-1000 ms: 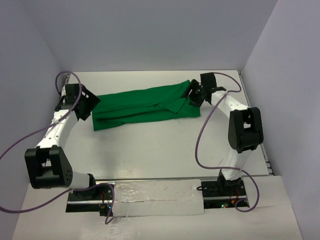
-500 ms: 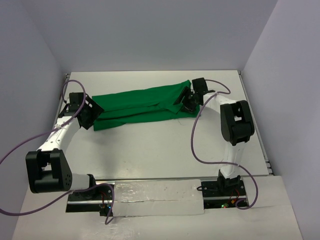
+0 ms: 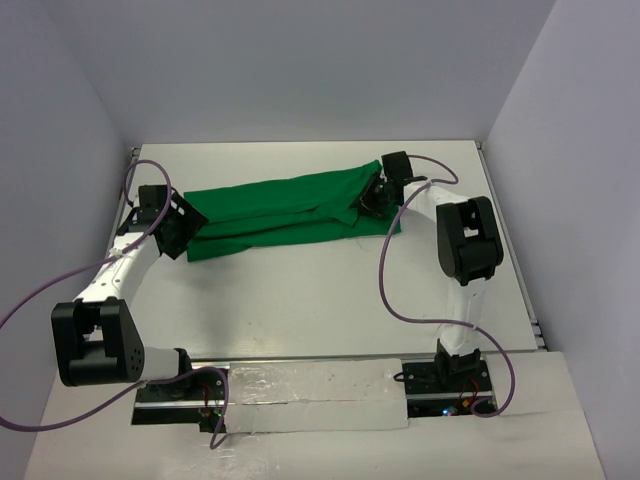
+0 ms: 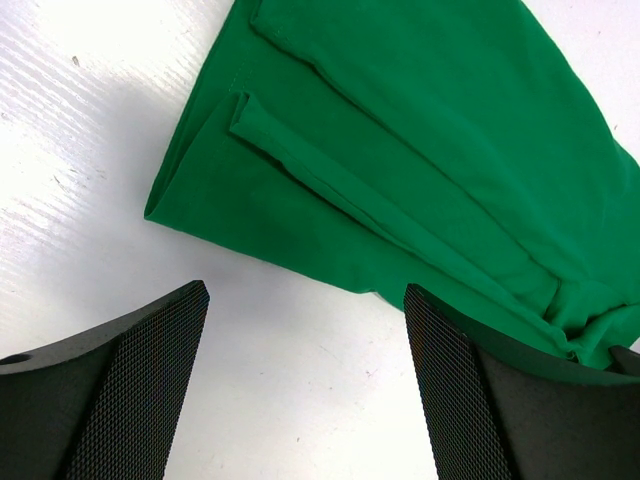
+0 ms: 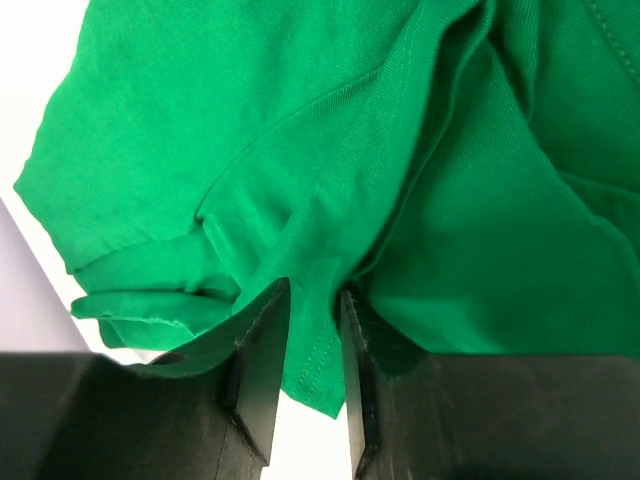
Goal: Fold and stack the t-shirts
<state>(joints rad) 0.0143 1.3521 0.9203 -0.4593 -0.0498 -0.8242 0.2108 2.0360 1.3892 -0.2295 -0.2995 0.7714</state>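
The green t-shirt [image 3: 290, 212] lies as a long, loosely folded band across the far half of the worktop [image 3: 300, 290], running from about 9 o'clock to about 2 o'clock in the top view. Its layers overlap, so it cannot be told which end is the collar or how many folds lie beneath. At the 2 o'clock end the right gripper [image 3: 372, 203] sits on the cloth. From above its dark body covers the tips, so the grasp is unreadable there. The right wrist view settles it: the right gripper [image 5: 310, 290] is clenched on a hemmed fold of the t-shirt [image 5: 300, 150], its fingers [image 5: 260, 340] nearly together with green fabric between them. The cloth's lower edge disappears behind the black finger blocks, and the rest runs out of frame at 12 and 3 o'clock. At the 9 o'clock end the left gripper [image 3: 180, 228] is just beside the shirt's corner. In the left wrist view the left gripper [image 4: 305, 290] is released, jaws wide apart and grasping nothing, over bare worktop [image 4: 100, 150]. The t-shirt [image 4: 420, 150] begins just ahead of the tips, and its far length is cut off toward 3 o'clock.
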